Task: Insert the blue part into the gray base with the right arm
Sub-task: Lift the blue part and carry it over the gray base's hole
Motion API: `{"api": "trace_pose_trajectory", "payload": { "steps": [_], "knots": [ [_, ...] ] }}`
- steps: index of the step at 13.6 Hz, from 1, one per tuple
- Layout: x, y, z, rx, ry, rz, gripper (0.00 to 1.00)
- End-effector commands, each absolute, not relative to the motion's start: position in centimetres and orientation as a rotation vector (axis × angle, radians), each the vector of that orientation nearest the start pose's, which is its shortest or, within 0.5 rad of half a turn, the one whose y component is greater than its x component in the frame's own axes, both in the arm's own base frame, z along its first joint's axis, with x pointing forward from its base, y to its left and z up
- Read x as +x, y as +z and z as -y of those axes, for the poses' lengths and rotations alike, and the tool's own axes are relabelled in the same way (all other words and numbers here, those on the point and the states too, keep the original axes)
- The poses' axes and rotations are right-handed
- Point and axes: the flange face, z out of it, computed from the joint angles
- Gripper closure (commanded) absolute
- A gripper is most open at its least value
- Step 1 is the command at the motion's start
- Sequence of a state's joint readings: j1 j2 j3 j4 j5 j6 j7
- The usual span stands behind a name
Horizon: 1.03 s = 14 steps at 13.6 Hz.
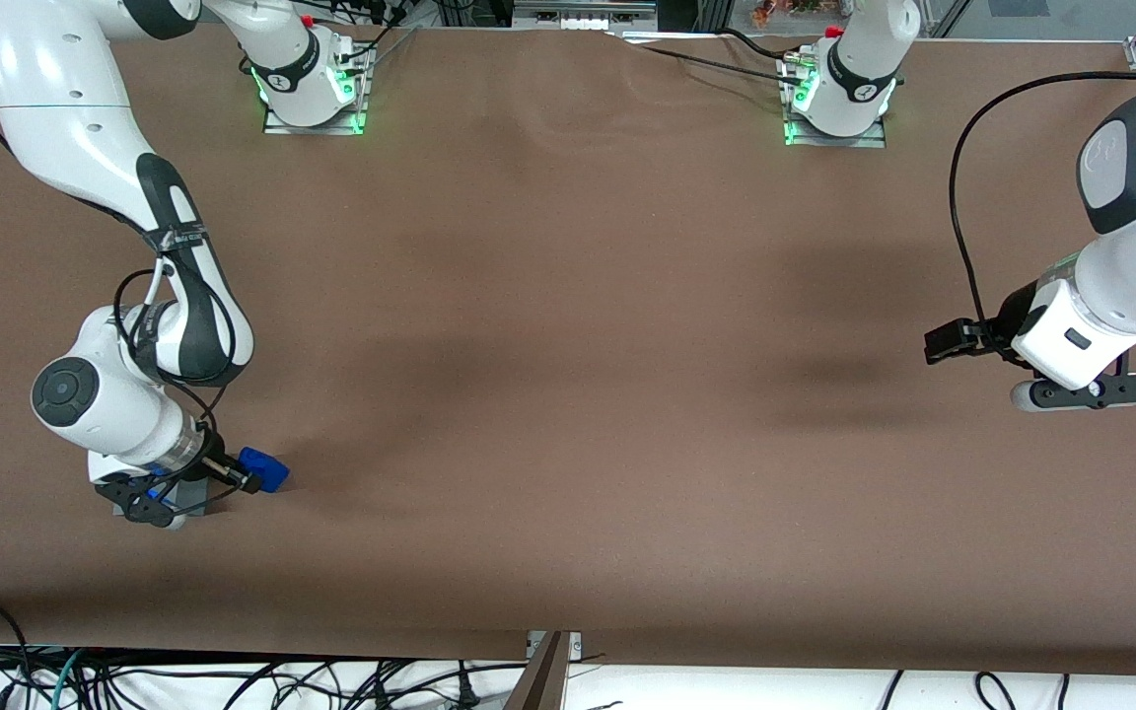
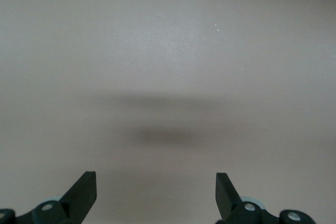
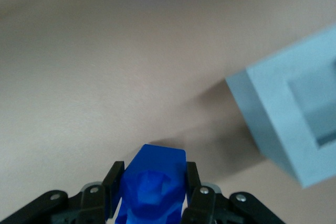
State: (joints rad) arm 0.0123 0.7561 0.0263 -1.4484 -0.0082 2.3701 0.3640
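The right arm's gripper [image 1: 250,479] is low over the brown table at the working arm's end, near the front edge. It is shut on the blue part [image 1: 266,469], a small bright-blue faceted piece. In the right wrist view the two black fingers clamp the blue part [image 3: 155,184] on both sides, with the gripper [image 3: 153,172] close above the table. The gray base [image 3: 292,119], a light-gray block with a square recess in its top, stands on the table beside the blue part and apart from it. In the front view the gray base [image 1: 191,496] is mostly hidden under the wrist.
A brown cover [image 1: 568,394] lies over the whole table. The two arm mounts [image 1: 317,94] [image 1: 836,108] with green lights stand at the edge farthest from the front camera. Cables [image 1: 233,680] hang below the table's front edge.
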Motion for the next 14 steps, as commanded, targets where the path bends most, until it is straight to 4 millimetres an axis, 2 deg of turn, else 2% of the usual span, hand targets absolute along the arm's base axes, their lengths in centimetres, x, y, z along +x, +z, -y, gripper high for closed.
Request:
{"api": "trace_pose_trajectory", "payload": {
  "steps": [1,5,7,11,14],
  "knots": [
    [73.8,31.4,0.8,-3.095,-0.292,-0.245,0.59],
    [74.5,36.5,2.6,-3.127,-0.234,-0.016,0.59],
    [74.6,37.5,4.3,-3.131,-0.242,0.038,0.59],
    [75.0,35.0,8.6,-3.137,-0.279,0.175,0.59],
    [75.3,33.7,9.8,-3.127,-0.317,0.223,0.59]
  ]
}}
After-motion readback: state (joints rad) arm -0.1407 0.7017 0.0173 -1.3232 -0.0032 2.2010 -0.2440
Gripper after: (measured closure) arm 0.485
